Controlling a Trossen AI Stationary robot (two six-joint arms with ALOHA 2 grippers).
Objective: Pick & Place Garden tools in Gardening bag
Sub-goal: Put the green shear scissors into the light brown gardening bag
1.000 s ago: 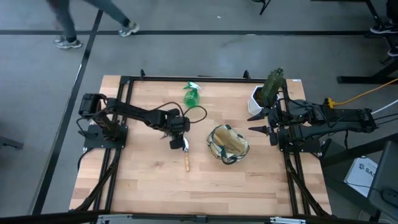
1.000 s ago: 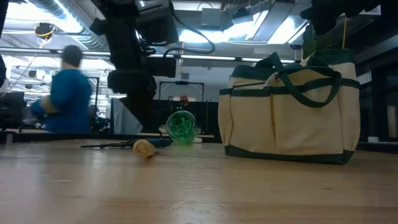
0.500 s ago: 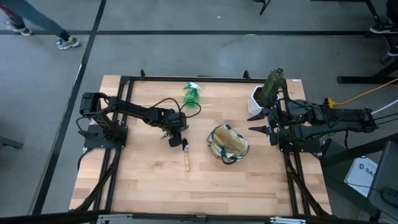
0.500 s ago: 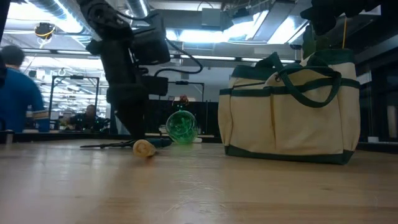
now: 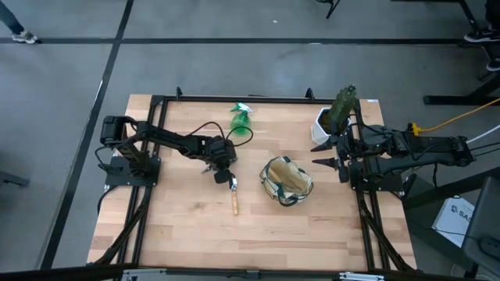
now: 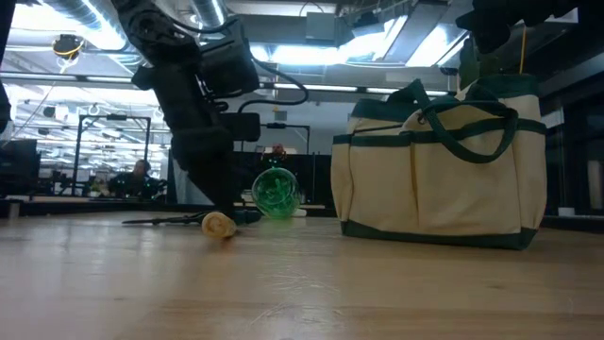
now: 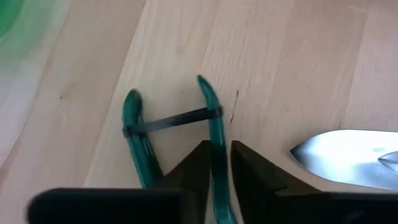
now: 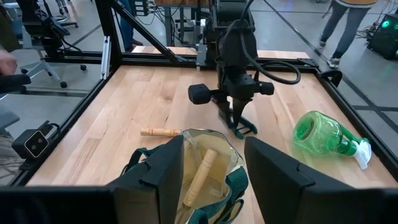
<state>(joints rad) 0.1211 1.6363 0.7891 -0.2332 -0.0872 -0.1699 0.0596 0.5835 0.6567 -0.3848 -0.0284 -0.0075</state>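
Left gripper (image 7: pixel 214 165) pinching one green handle of the banded pruning shears (image 7: pixel 174 134) at frame centre, silver wooden-handled trowel (image 5: pixel 233 193) just beside, beige green-trimmed canvas bag (image 5: pixel 286 180) centre-right, right gripper (image 5: pixel 326 154) apparently waiting open by it.

Two dark, slim jointed arms here, matte black all over. A black cable loops off the left arm (image 5: pixel 168 143). The right arm (image 5: pixel 414 147) trails a yellow cable at the frame's right edge.

We are looking at a lab: black-framed wooden table (image 5: pixel 187 226), grey floor, ceiling strip lights (image 6: pixel 94 19), office chairs (image 8: pixel 46 25).
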